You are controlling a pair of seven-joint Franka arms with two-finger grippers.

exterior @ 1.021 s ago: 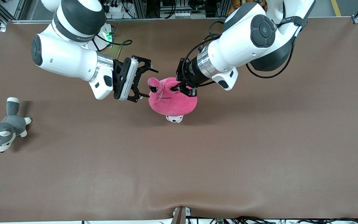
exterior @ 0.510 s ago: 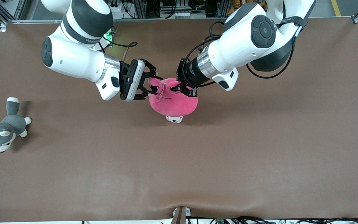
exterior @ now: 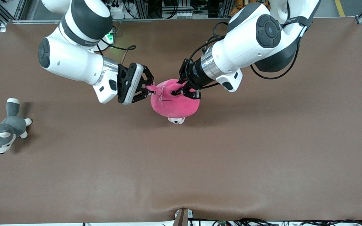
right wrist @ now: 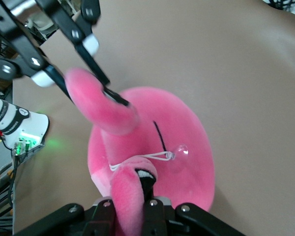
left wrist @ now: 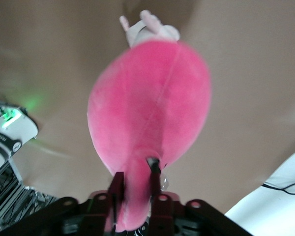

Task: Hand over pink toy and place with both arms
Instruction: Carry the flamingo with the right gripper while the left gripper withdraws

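The pink toy [exterior: 174, 102] hangs between both grippers above the table's middle, toward the robots' bases. My right gripper [exterior: 150, 89] is shut on one floppy ear [exterior: 156, 89]. My left gripper [exterior: 181, 91] is starting to open around the other ear. In the left wrist view the toy's round body [left wrist: 147, 98] hangs from my left gripper [left wrist: 135, 189], whose fingers are around the ear. In the right wrist view my right gripper [right wrist: 130, 196] pinches its ear, the body [right wrist: 177, 132] lies past it, and the left gripper [right wrist: 117, 92] is around the other ear [right wrist: 101, 108].
A small pale pink-and-white puppy plush [exterior: 176, 120] lies on the brown table [exterior: 231, 157] under the pink toy's nearer edge; it also shows in the left wrist view [left wrist: 147, 27]. A grey-and-white husky plush [exterior: 3, 133] lies at the right arm's end of the table.
My right gripper has moved in open, gone around the toy's free ear and shut on it. My left gripper has begun to loosen its hold.
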